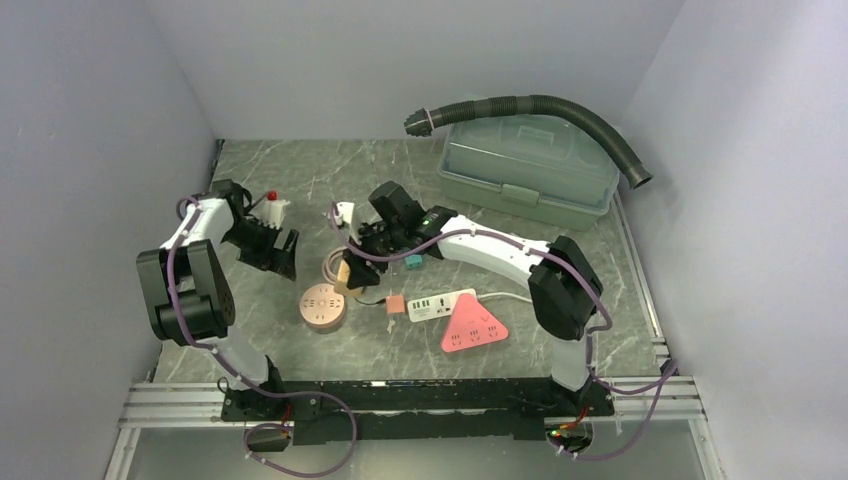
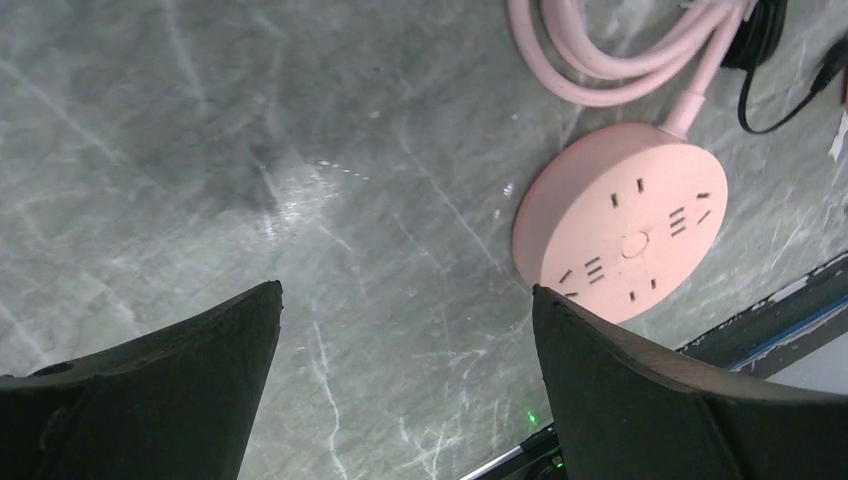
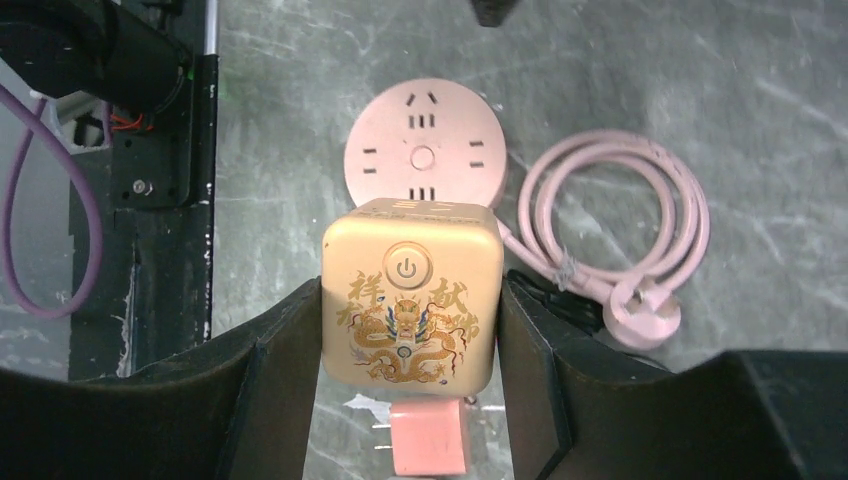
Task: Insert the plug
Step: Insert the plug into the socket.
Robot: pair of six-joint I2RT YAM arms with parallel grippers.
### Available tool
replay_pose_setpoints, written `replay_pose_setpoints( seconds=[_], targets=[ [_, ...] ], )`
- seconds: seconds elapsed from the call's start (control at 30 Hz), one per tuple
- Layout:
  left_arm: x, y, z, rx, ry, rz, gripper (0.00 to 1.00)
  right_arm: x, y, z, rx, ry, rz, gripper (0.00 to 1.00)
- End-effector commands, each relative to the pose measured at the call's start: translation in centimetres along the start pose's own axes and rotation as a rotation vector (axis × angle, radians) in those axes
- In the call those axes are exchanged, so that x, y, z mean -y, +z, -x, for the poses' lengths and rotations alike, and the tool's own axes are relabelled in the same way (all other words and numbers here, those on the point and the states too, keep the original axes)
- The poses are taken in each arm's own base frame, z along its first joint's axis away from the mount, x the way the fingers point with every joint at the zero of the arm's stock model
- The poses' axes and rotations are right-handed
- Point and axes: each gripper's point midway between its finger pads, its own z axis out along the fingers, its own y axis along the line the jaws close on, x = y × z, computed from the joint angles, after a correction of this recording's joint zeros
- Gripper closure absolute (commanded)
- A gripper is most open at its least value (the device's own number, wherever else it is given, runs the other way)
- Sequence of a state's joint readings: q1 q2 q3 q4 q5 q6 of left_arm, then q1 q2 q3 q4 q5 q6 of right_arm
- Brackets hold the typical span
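My right gripper (image 3: 410,292) is shut on the plug, a gold cube (image 3: 410,300) with a power button and a dragon print, one finger on each side. In the top view it (image 1: 348,274) sits mid-table at the right gripper (image 1: 360,262). A round pink socket (image 3: 422,150) lies flat on the table just beyond the cube, and shows too in the top view (image 1: 322,306). My left gripper (image 2: 405,300) is open with only bare table between its fingers; the pink socket (image 2: 620,235) lies to its right. Seen from above, the left gripper (image 1: 275,255) hangs left of the socket.
The socket's coiled pink cable (image 3: 620,230) ends in a pink plug head (image 3: 640,315). A small pink charger (image 1: 395,304), a white power strip (image 1: 440,303) and a red triangular block (image 1: 474,325) lie near the front. A green box (image 1: 530,170) and a black hose (image 1: 540,105) sit at the back right.
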State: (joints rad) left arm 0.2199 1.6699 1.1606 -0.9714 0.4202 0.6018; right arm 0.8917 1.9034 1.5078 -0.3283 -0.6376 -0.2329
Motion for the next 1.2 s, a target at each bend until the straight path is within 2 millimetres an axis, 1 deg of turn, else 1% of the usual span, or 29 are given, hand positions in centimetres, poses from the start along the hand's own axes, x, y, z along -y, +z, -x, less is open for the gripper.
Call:
replay_pose_setpoints(
  seconds=[0.0,0.13,0.27,0.37,0.47,0.67,0.8,1.0,1.17],
  targets=[
    [-0.9,-1.1,1.2,0.039,-0.051,0.011,0.0,-1.3,-0.8,4.2,0.051,-0.186,-0.019,1.0],
    [-0.9,-1.1,1.2,0.038,-0.041,0.009,0.0,-1.5,0.4,3.8,-0.014,-0.199,0.006,1.0],
    [-0.7,-1.2,1.1,0.046,-0.035,0.009,0.0,-1.6,1.8,3.2,-0.091,-0.256,0.018,1.0],
    [-0.8,-1.0,0.7,0.04,-0.036,0.017,0.0,-1.7,2.4,3.0,-0.118,-0.278,0.036,1.0],
    [-1.0,-0.8,0.5,0.036,-0.065,0.019,0.0,-1.8,3.0,2.4,-0.153,-0.299,0.051,1.0],
    [-1.1,-1.0,0.5,0.035,-0.076,0.016,0.0,-2.3,4.1,1.4,-0.198,-0.299,0.055,1.0],
    [-0.7,-1.1,0.5,0.041,-0.077,0.008,0.0,-2.6,4.5,1.4,-0.186,-0.298,0.044,1.0],
    [-0.4,-0.9,0.1,0.039,-0.082,-0.002,0.0,-2.2,4.4,2.4,-0.157,-0.303,0.006,1.0],
    [-0.3,-1.0,0.1,0.043,-0.08,-0.002,0.0,-1.6,4.9,2.3,-0.159,-0.297,-0.012,1.0]
  ],
)
